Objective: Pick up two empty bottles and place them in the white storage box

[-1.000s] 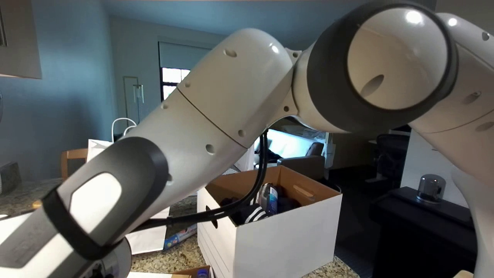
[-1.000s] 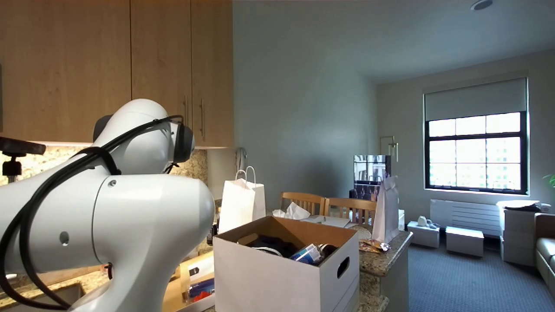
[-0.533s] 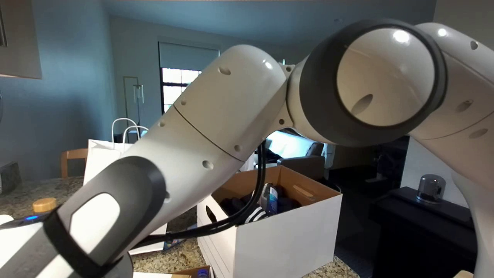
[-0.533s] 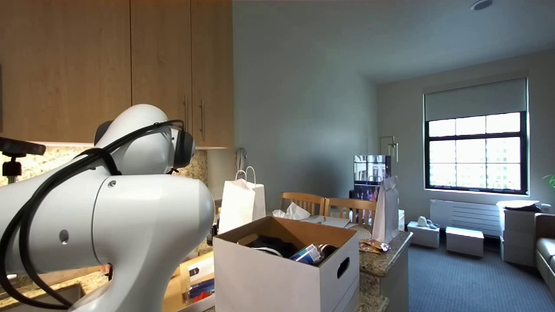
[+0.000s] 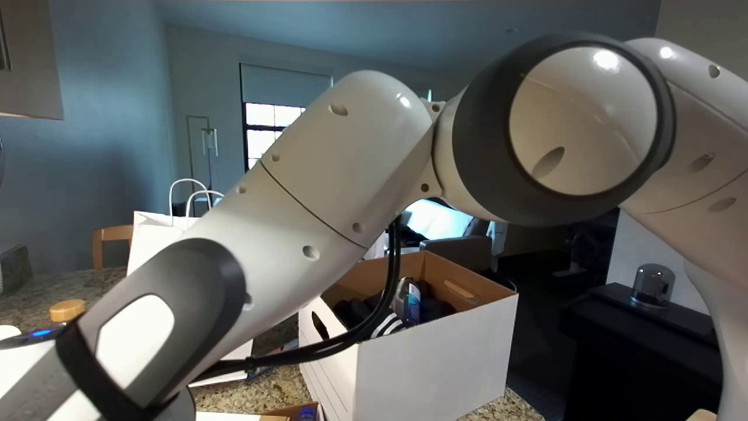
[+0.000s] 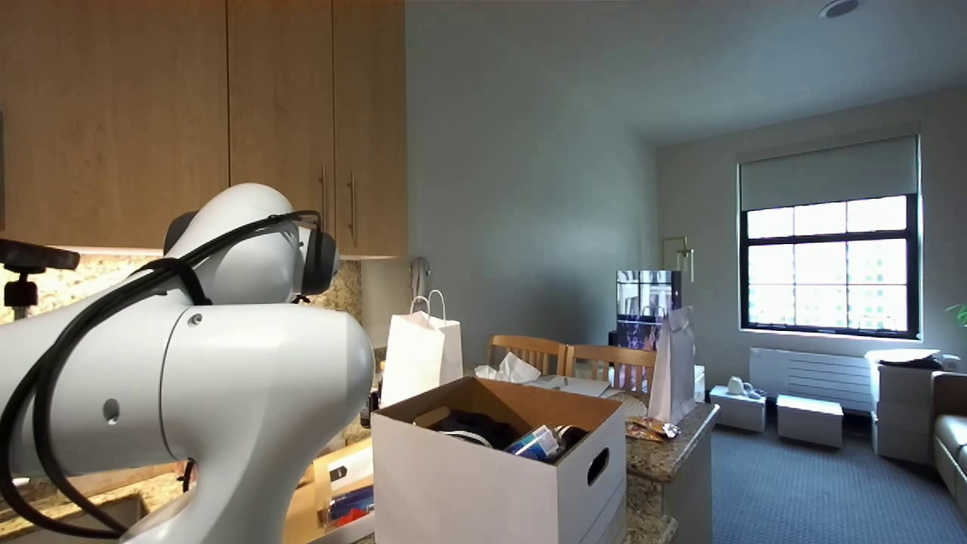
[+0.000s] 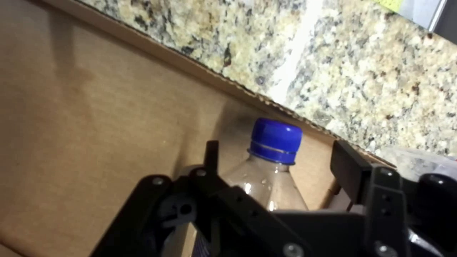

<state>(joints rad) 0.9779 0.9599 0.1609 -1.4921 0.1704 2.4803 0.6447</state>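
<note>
A clear plastic bottle (image 7: 264,178) with a blue cap lies in a shallow brown cardboard tray (image 7: 117,117), its cap near the tray's edge. My gripper (image 7: 275,153) is open, with one finger on each side of the cap and gaps between. The bottle's lower body is hidden behind the gripper. The white storage box (image 5: 432,368) stands open on the counter, also in an exterior view (image 6: 468,483). It holds dark items and a blue-labelled bottle (image 5: 412,304). A blue cap (image 5: 307,414) shows at the bottom edge; I cannot tell whose. The exterior views do not show my gripper.
White paper bags with loop handles (image 6: 423,355) stand behind the box. The granite counter (image 7: 375,85) borders the tray. A package with blue and red contents (image 6: 351,505) lies beside the box. Wooden cabinets (image 6: 279,121) hang above the arm.
The arm has moved, mostly in the earlier half second and only slightly since. A round wooden lid and more of a paper bag have come into view. The box has not moved.
</note>
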